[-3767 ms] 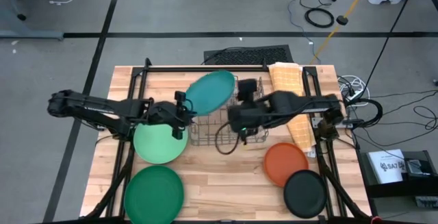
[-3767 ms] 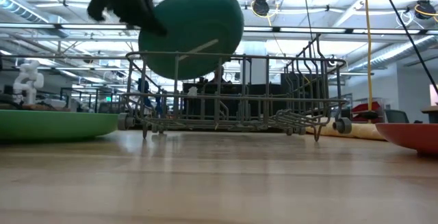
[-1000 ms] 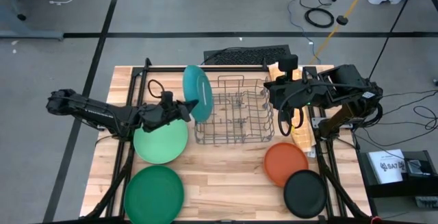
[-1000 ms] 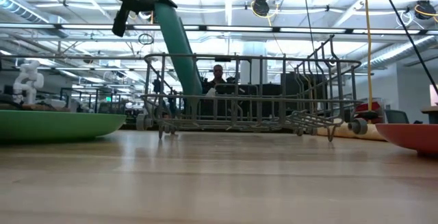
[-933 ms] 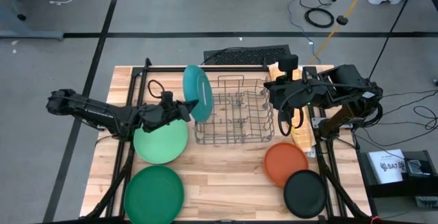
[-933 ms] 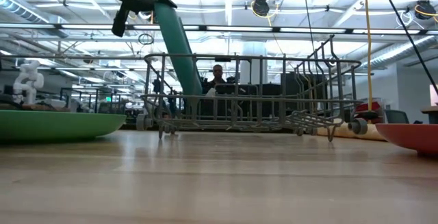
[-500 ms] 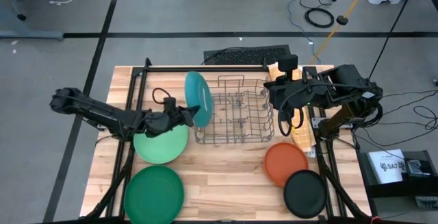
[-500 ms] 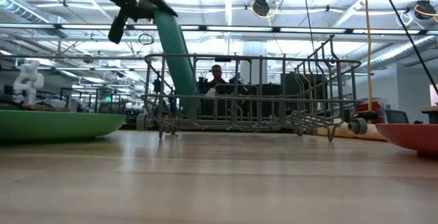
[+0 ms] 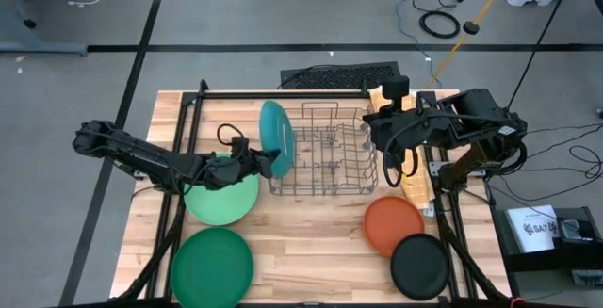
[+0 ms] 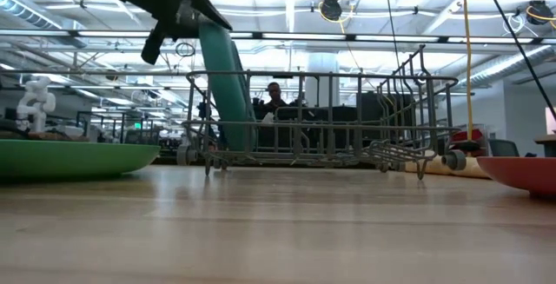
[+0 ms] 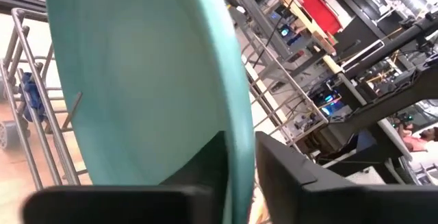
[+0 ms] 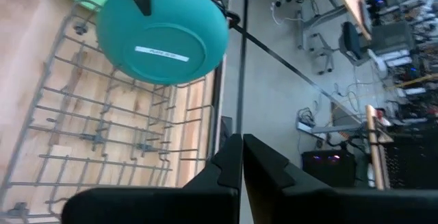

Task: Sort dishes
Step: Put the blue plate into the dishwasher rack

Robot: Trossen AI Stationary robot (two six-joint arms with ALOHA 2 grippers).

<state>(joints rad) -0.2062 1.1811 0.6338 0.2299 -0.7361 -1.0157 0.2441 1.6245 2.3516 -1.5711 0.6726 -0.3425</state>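
left gripper (image 9: 252,162) opening around rim of teal plate (image 9: 276,138), on edge at left end of grey wire rack (image 9: 325,153), lower edge down among the wires in the low view. looks light, stiff, slick plastic; best pinched at rim. faces turned left and right, edge-line running front to back, top tilted slightly left. light green plate (image 9: 221,195) flat beneath arm. right gripper (image 9: 396,162) idle beside rack's right end, fingers together, empty. orange plate (image 9: 394,225) flat, front right.
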